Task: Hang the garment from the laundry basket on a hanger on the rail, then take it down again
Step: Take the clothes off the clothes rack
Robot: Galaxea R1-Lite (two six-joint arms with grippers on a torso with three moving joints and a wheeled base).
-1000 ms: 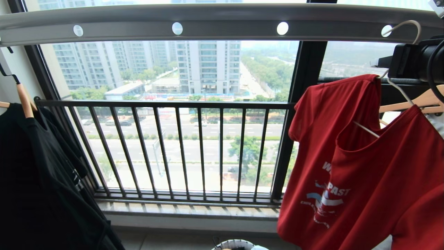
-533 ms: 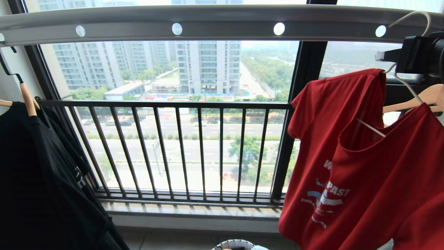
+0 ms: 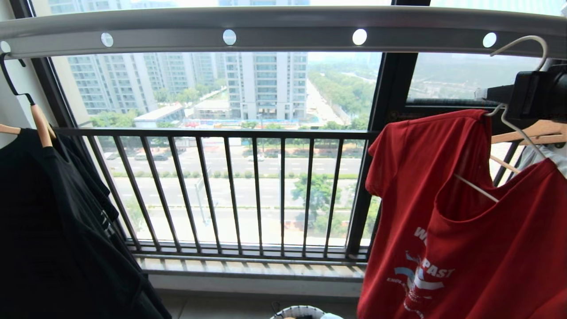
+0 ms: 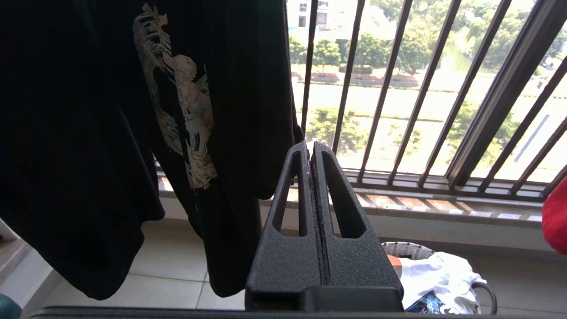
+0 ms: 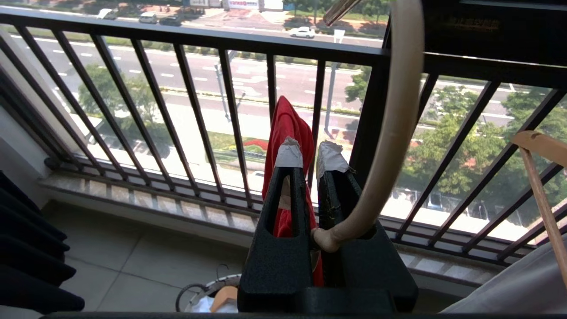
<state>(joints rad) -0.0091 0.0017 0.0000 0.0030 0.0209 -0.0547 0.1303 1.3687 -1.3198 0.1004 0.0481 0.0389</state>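
Note:
The red garment [image 3: 465, 239] hangs on the off-white wire hanger [image 3: 516, 128] at the right of the head view. My right gripper [image 3: 483, 94] is shut on the hanger's neck, just under the hook [image 3: 531, 39]. The hook's top lies in front of the grey rail [image 3: 283, 26], below the rail's upper edge. In the right wrist view the hanger [image 5: 398, 110] curves up from between the taped fingertips of my right gripper [image 5: 310, 155], with the garment [image 5: 288, 119] behind them. The laundry basket [image 3: 297, 311] stands on the floor below. My left gripper [image 4: 310, 148] is shut and empty, high above the floor beside the black T-shirt.
A black T-shirt [image 3: 53, 221] on a wooden hanger hangs at the left. A second wooden hanger [image 3: 531, 130] and a pale cloth [image 3: 560, 159] are behind the garment. The barred window railing [image 3: 248, 186] runs across the back. A white shirt [image 4: 438, 274] lies in the basket.
The right gripper lifted the hanger, then lowered it. The hook and garment now sit lower than a second ago. The left arm has not moved.

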